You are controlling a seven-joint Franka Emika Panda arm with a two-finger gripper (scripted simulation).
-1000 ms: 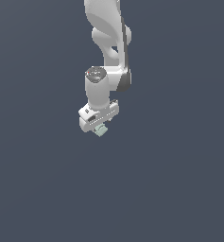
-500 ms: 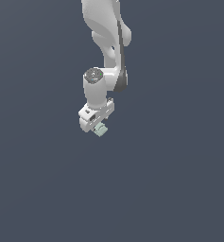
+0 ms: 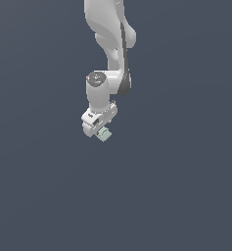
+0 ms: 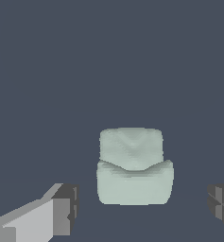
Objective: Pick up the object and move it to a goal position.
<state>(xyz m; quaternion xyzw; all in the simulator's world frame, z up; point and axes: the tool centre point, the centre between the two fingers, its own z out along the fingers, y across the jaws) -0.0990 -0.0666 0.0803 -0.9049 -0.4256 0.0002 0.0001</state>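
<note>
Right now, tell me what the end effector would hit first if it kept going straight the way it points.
Most likely the mint-green object: in the wrist view it sits between the open fingers of the end effector, ahead of them. How far ahead is unclear.

My arm (image 3: 110, 34) is white with a dark stripe. My tool (image 4: 142, 208) has white and dark grey fingers (image 4: 61, 208). The object (image 4: 133, 166) is pale mint green. Everything behind is plain dark blue-grey.

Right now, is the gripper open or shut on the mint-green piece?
Open. In the wrist view the gripper has its fingertips spread well apart, with a visible gap on each side of the mint-green piece between them.
</note>
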